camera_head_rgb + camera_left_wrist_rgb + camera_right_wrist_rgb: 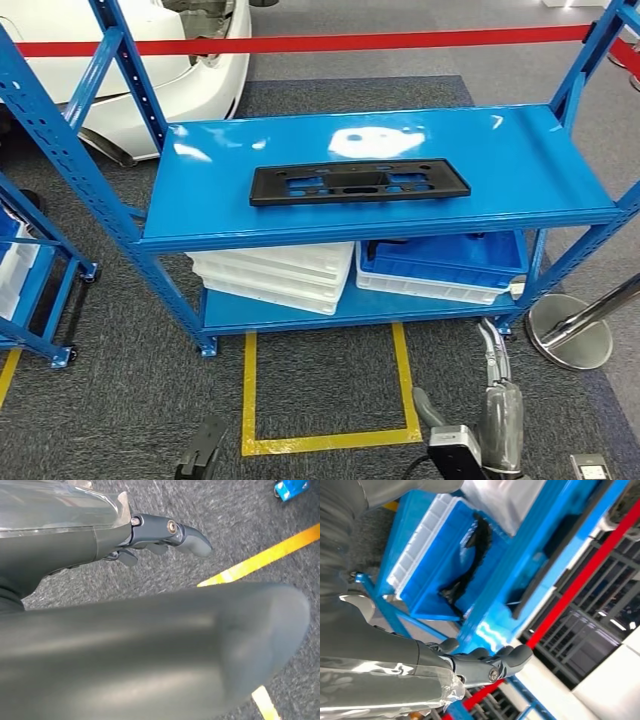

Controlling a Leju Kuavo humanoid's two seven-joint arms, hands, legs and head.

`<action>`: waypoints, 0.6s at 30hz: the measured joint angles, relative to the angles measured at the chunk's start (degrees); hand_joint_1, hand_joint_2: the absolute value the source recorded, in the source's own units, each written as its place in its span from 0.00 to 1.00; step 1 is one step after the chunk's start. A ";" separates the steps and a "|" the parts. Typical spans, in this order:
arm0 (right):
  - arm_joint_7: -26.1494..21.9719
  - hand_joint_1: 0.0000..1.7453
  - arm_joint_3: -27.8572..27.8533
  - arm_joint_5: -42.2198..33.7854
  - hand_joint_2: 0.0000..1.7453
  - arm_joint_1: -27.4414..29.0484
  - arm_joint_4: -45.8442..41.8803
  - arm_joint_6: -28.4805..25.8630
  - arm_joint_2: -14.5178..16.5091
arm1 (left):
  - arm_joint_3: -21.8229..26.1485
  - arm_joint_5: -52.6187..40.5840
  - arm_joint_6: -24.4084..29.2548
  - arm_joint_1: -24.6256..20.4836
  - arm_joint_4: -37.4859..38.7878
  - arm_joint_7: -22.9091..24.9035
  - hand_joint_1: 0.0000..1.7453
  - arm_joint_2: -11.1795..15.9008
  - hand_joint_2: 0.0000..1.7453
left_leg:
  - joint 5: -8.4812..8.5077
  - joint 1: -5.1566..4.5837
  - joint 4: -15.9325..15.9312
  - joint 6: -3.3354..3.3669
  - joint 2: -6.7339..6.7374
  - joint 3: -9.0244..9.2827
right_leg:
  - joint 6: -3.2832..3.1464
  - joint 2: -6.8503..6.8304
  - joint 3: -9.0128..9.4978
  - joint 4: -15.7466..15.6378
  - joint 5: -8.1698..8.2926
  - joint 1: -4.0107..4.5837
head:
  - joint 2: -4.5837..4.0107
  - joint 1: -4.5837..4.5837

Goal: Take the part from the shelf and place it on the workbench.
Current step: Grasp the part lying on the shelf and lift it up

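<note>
Now one long black part lies flat on the top board of the blue shelf, its long side running left to right. Below it sit one stack of white trays and one blue tray. Both hands hang low and hold nothing: the right hand with fingers loosely out, the left hand with fingers out too.

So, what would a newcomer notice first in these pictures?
First the long black part, lying flat in the middle of the blue shelf's top board. Below it sit white trays and a blue bin, and a yellow square marks the floor in front.
</note>
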 joint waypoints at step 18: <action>-0.41 0.00 -0.19 -0.01 1.00 0.07 0.35 -0.01 0.20 | 0.01 0.00 0.00 0.14 0.03 -0.01 0.00 -0.05 0.00 | -9.67 -0.89 19.43 -1.10 -0.63 -8.82 | -3.90 0.17 2.34 -3.73 1.18 1.25 | 0.00 -0.30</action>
